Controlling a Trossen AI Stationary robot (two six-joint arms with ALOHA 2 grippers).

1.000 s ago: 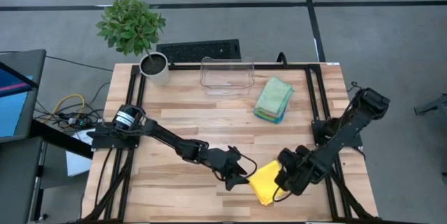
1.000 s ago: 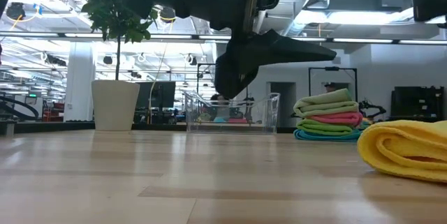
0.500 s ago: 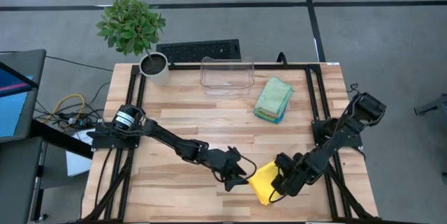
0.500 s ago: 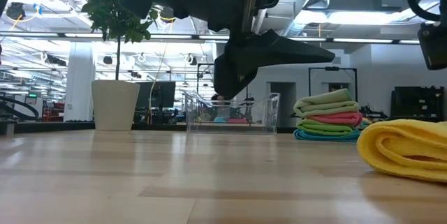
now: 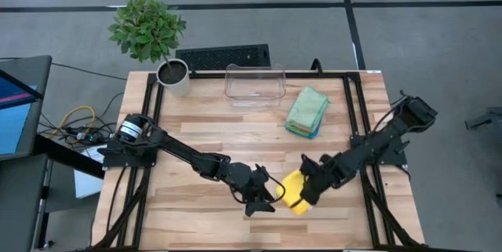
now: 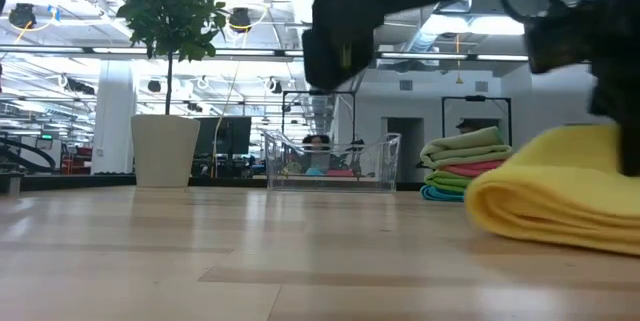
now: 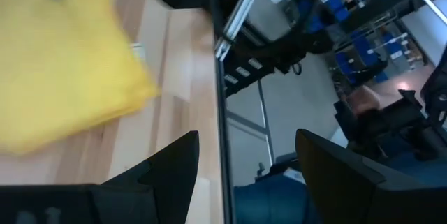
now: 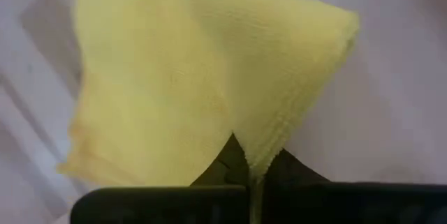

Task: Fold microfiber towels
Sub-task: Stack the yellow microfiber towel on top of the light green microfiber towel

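Pinching the yellow towel [image 5: 292, 193] with my right gripper [image 5: 304, 195], I hold it near the table's [image 5: 196, 138] front edge. My left gripper [image 5: 271, 197] sits just beside it, fingers spread, holding nothing. Farther back lie the stacked folded towels [image 5: 307, 111], a clear bin [image 5: 255, 85] and a potted plant [image 5: 153, 36], all well apart.

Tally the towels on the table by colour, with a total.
Bright yellow microfiber towel: 1
Pale sage green towel, top of the folded stack: 1
Bright green towel: 1
Pink towel: 1
Bright blue towel, bottom: 1
Total: 5
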